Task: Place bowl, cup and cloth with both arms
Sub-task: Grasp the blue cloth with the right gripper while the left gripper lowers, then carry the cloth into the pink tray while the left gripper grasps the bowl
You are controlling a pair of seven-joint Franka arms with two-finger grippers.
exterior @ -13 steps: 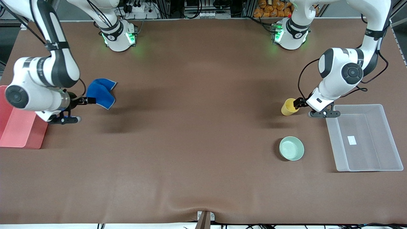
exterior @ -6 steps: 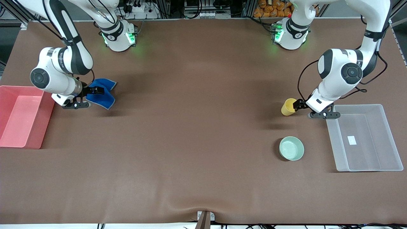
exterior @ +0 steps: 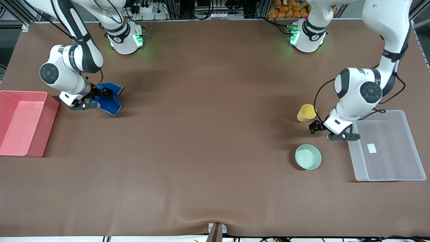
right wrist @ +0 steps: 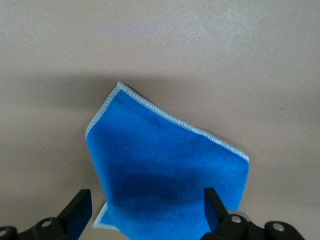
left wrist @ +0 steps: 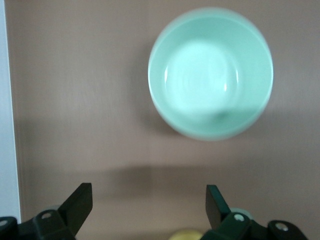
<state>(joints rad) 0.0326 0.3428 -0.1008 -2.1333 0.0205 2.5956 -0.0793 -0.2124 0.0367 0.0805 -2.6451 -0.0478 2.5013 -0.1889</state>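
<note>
Brown matting covers the tabletop (exterior: 208, 141), with the 2 arm bases along its edge farthest from the front camera. At the right arm's end sits a red bin (exterior: 20, 122); at the left arm's end, a clear plastic bin (exterior: 386, 146).

The cloth (exterior: 109, 99) lies crumpled on the tabletop near the red bin. The right pincer (exterior: 100, 96) hangs low over it, fingers spread wide; in the right wrist view the cloth (right wrist: 167, 172) shows between the 2 fingertips (right wrist: 77, 207), ungripped.

The cup (exterior: 305, 113) stands upright on the tabletop, farther from the front camera than the bowl (exterior: 308, 156) and well apart from it. Both lie just beside the clear bin. The left pincer (exterior: 315, 127) is over bare tabletop between cup and bowl, wide open and holding nothing. In the left wrist view the bowl (left wrist: 210, 72) sits upright and empty ahead of the spread fingertips (left wrist: 80, 200), with a sliver of the cup (left wrist: 186, 234) at the frame's edge.
</note>
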